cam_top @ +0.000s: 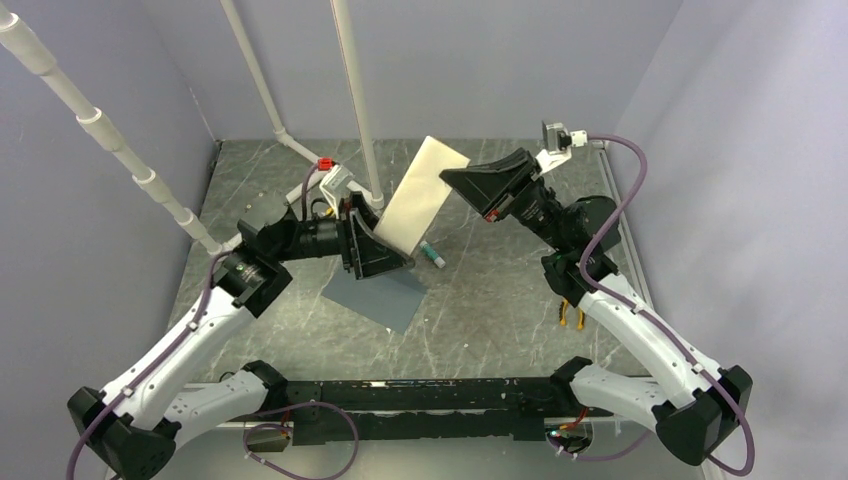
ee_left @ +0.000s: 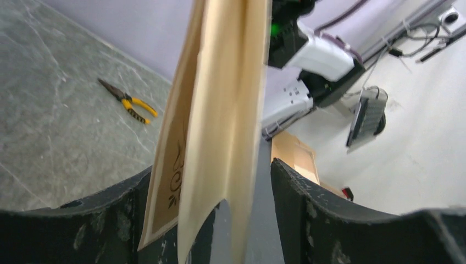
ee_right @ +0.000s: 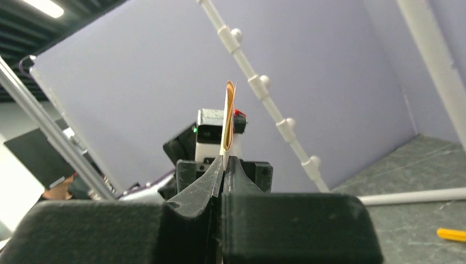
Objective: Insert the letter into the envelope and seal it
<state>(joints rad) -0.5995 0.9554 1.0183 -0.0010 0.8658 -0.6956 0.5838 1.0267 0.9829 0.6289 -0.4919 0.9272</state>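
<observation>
Arms: two, both mine; left arm (cam_top: 190,350) and right arm (cam_top: 640,330) rise from the near table edge and lean toward each other.
Grippers: two, one per arm.
Right gripper (ee_right: 224,162): fingers pressed together, pinching the upper end of the letter; the sheet stands edge-on out of the closed tips in my right wrist view.
Left gripper (ee_left: 211,170): fingers spread; the lower end of the letter hangs between them. A gap shows on one side; whether the sheet touches the other finger I cannot tell.
Letter (cam_top: 425,195): one, tan, held in the air and tilted, spanning from one gripper to the other. Edge-on it shows two layers, bent or folded; I cannot tell which. One face carries a dark ornamental border.
Envelope (cam_top: 380,298): one, slate-grey, flat on the table (cam_top: 480,320), partly under my left gripper, apart from the letter.
Pliers (cam_top: 572,315): one pair, yellow-handled, on the table beside my right arm.
Small tube (cam_top: 432,254): one, lying near the envelope's far corner; its kind is too small to tell.
White pipes (cam_top: 355,100): three rise behind the grippers.
</observation>
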